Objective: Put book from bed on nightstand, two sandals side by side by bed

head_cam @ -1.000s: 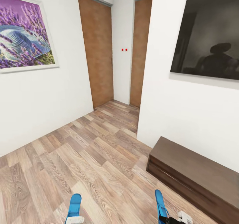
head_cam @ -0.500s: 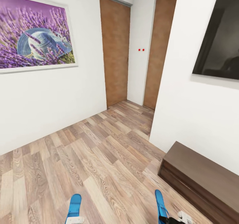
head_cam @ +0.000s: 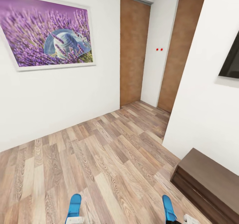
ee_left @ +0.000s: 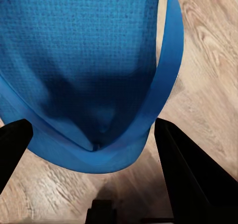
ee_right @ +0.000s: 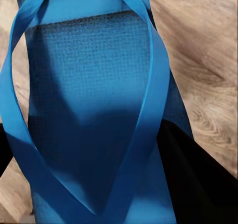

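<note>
I carry two bright-blue sandals low over the wood floor. The left sandal (head_cam: 74,205) hangs from my left gripper (head_cam: 75,220) at the bottom edge of the head view. In the left wrist view this sandal (ee_left: 94,60) lies between the two black fingers (ee_left: 191,179), and the left gripper (ee_left: 94,147) is shut on it. My right gripper (head_cam: 176,221) is shut on the right sandal (head_cam: 168,208). The right wrist view shows that sandal (ee_right: 94,100) with its straps, close against a black finger (ee_right: 198,179). The book, the bed and the nightstands are out of view.
A lavender picture (head_cam: 46,41) hangs on the white wall at left. Two brown doors (head_cam: 134,50) stand at the end of a short passage. A long low dark dresser (head_cam: 209,181) stands against the right wall, below a dark screen (head_cam: 230,65). Plank floor (head_cam: 99,157) stretches ahead.
The whole picture has slid to the right, so the camera has turned left. Both sandals stay in the grippers; the right one sits slightly further right in the view.
</note>
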